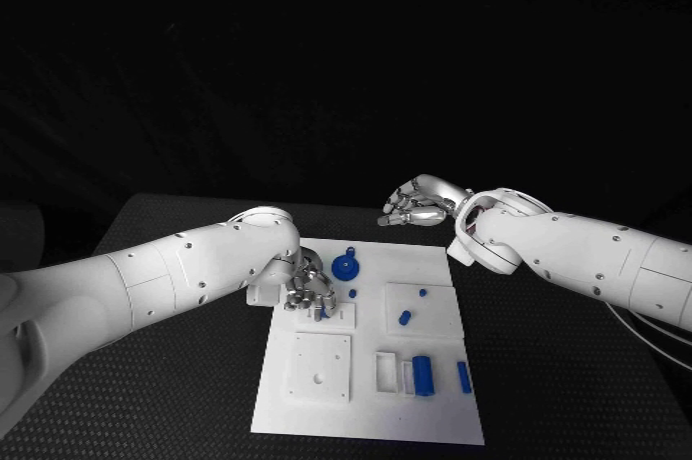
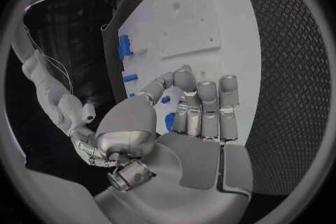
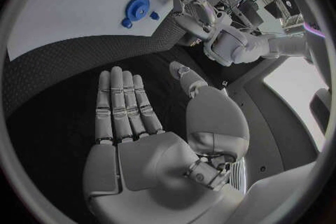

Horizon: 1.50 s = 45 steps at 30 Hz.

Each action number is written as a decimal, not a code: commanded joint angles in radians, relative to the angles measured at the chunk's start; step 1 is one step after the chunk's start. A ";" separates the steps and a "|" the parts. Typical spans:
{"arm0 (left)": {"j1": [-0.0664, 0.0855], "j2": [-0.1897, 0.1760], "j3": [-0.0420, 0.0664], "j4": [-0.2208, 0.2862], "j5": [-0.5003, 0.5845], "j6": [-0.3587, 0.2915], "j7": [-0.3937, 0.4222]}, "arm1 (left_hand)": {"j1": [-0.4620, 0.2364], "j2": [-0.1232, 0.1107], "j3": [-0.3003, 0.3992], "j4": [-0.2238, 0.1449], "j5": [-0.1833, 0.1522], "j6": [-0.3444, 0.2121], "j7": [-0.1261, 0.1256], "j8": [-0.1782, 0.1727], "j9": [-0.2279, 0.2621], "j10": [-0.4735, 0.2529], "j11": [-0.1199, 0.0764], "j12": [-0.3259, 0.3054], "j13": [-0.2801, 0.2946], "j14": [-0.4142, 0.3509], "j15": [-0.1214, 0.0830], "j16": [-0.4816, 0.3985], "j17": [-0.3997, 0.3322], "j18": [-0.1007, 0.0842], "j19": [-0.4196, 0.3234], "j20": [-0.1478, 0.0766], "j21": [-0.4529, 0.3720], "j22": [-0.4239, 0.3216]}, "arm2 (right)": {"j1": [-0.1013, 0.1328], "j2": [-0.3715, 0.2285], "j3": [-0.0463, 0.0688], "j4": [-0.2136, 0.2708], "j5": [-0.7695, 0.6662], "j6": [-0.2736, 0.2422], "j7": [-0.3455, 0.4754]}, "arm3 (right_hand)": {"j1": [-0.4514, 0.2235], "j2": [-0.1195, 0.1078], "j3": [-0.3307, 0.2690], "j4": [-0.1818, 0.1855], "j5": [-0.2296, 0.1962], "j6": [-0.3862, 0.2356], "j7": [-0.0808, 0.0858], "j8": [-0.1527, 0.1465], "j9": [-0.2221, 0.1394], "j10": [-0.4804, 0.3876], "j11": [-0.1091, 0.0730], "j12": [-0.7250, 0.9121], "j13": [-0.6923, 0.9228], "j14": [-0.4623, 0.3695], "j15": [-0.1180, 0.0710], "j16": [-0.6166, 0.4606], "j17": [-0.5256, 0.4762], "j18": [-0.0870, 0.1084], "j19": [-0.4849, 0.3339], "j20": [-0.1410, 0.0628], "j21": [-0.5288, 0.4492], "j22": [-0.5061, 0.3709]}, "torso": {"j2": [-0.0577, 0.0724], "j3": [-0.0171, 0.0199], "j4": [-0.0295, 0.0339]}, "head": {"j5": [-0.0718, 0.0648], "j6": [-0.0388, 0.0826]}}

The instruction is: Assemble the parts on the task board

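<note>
From the head camera, the left hand [image 1: 306, 288] hangs low over the far left part of the white board [image 1: 433, 420], fingers pointing down; the round blue part [image 1: 345, 267] lies just beyond its fingertips, so this hand is much the nearer one. The right hand [image 1: 420, 204] hovers past the board's far edge, over the table [image 1: 577, 380], fingers curled loosely with nothing in them. At the left wrist, the fingers [image 2: 209, 107] are stretched out side by side, thumb apart, holding a small blue peg [image 2: 166, 99]; another sits just off the fingertips, and longer blue pieces [image 2: 125, 46] lie farther ahead. At the right wrist, the hand is flat and empty, the blue disc [image 3: 139, 8] well beyond it.
</note>
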 commanded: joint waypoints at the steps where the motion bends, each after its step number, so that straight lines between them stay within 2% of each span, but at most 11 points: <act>1: -0.002 0.000 -0.002 0.002 0.006 0.023 0.004 | 0.024 0.036 0.060 -0.036 0.054 0.008 -0.001 0.004 0.000 0.001 -0.007 0.003 0.001 0.023 -0.035 0.003 0.001 0.002 0.003 -0.143 0.006 0.019 | 0.000 0.000 0.000 0.002 -0.004 0.011 0.005 | 0.002 0.003 -0.003 0.001 0.005 -0.005 0.000 0.004 -0.002 0.003 0.003 0.005 -0.002 -0.004 0.003 0.004 -0.001 0.007 0.000 0.004 -0.004 0.001 | 0.000 0.0001 0.0005 | 0.000 -0.001; 11: -0.003 0.001 -0.002 0.002 0.010 0.012 0.008 | 0.023 0.036 0.062 -0.037 0.053 0.008 -0.001 0.005 0.001 0.001 -0.008 0.004 0.001 0.024 -0.035 0.003 0.001 0.002 0.003 -0.143 0.006 0.019 | 0.000 0.001 0.000 0.002 -0.004 0.011 0.005 | 0.002 0.003 -0.003 0.001 0.005 -0.005 0.000 0.004 -0.002 0.003 0.003 0.005 -0.002 -0.004 0.003 0.004 -0.002 0.007 0.000 0.004 -0.004 0.002 | 0.000 -0.0006 0.0006 | 0.000 -0.001; 23: -0.003 0.008 -0.002 -0.008 -0.005 -0.005 -0.002 | 0.020 0.038 0.066 -0.036 0.052 0.009 -0.002 0.007 0.003 0.001 -0.008 0.004 0.002 0.025 -0.036 0.004 0.001 0.002 0.005 -0.144 0.007 0.018 | 0.000 -0.001 0.000 0.004 -0.004 0.011 0.005 | 0.002 0.003 -0.003 0.001 0.005 -0.005 0.000 0.004 -0.002 0.003 0.003 0.005 -0.003 -0.004 0.003 0.005 -0.002 0.007 0.000 0.005 -0.005 0.002 | 0.000 0.0004 0.0002 | 0.001 0.000; 31: -0.012 0.019 -0.003 -0.019 -0.022 -0.027 -0.005 | -0.009 0.050 0.073 -0.032 0.003 0.007 -0.003 0.014 0.011 0.006 -0.010 0.005 0.001 0.032 -0.039 0.003 -0.001 0.002 0.017 -0.145 0.007 0.014 | 0.000 0.001 0.000 0.003 -0.004 0.011 0.005 | 0.002 0.003 -0.003 0.001 0.005 -0.005 0.000 0.004 -0.002 0.003 0.003 0.006 -0.004 -0.004 0.003 0.005 -0.002 0.007 0.000 0.004 -0.005 0.002 | 0.000 0.0001 -0.0005 | 0.000 0.000; 45: -0.014 0.029 -0.003 -0.030 -0.031 -0.021 -0.012 | -0.028 0.052 0.075 -0.027 -0.008 0.016 -0.007 0.022 0.016 0.012 -0.013 0.005 0.000 0.038 -0.041 0.002 -0.002 0.002 0.023 -0.146 0.005 0.012 | 0.000 -0.002 0.000 0.004 -0.004 0.011 0.004 | 0.003 0.003 -0.004 0.001 0.005 -0.005 0.000 0.004 -0.003 0.003 0.003 0.006 -0.005 -0.004 0.003 0.005 -0.003 0.007 0.000 0.004 -0.005 0.003 | 0.000 0.0007 0.0001 | -0.001 0.000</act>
